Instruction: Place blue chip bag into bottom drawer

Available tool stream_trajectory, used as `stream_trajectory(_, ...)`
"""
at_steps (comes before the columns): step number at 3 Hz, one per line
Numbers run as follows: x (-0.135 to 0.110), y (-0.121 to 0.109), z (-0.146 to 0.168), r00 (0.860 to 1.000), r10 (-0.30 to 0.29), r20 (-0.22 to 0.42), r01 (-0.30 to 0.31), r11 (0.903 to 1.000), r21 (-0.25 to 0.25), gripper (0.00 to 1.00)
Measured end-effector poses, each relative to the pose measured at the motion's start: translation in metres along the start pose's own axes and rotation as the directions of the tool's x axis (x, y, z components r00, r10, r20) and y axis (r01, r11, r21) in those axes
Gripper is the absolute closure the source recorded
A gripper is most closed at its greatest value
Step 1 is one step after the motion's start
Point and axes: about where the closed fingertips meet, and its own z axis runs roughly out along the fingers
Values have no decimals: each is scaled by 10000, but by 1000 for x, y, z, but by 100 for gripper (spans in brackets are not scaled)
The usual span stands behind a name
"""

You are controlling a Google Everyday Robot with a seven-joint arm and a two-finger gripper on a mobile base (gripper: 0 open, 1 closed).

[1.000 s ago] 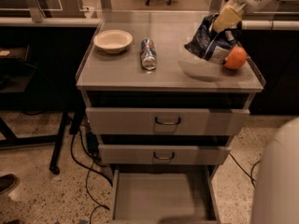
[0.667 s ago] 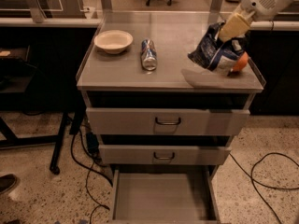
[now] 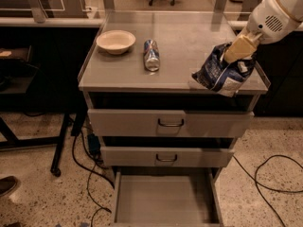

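Note:
The blue chip bag [image 3: 223,72], crumpled dark blue foil with white patches, hangs above the front right corner of the cabinet top. My gripper [image 3: 239,48], cream-coloured at the end of the white arm, is shut on the bag's upper edge. The bag is lifted and overlaps the front edge of the top. The bottom drawer [image 3: 164,200] stands pulled out below, its flat grey floor bare. It lies lower and to the left of the bag.
A cream bowl [image 3: 115,41] and a blue-and-silver can [image 3: 151,55] lying on its side rest on the grey cabinet top [image 3: 189,32]. Two upper drawers with dark handles [image 3: 170,123] are closed. Cables run over the floor on both sides. Dark desks flank the cabinet.
The gripper has carried the bag forward and downward toward the cabinet's front right corner. The orange object beside the bag earlier is no longer visible.

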Motion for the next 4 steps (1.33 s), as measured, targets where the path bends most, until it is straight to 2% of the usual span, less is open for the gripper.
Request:
stream_trajectory(1, 18, 14, -6, 9992, 298, -268, -297, 9995, 67, 100)
stream_trajectory(2, 56, 45, 14, 9936, 744, -845, -812, 9935, -800, 100)
stream_trajectory(3, 83, 71, 35, 9881, 1017, -1152, -1202, 9787, -1667, 100)
stream_trajectory(4, 84, 73, 38, 9874, 1042, -1189, -1237, 9776, -1703, 100)
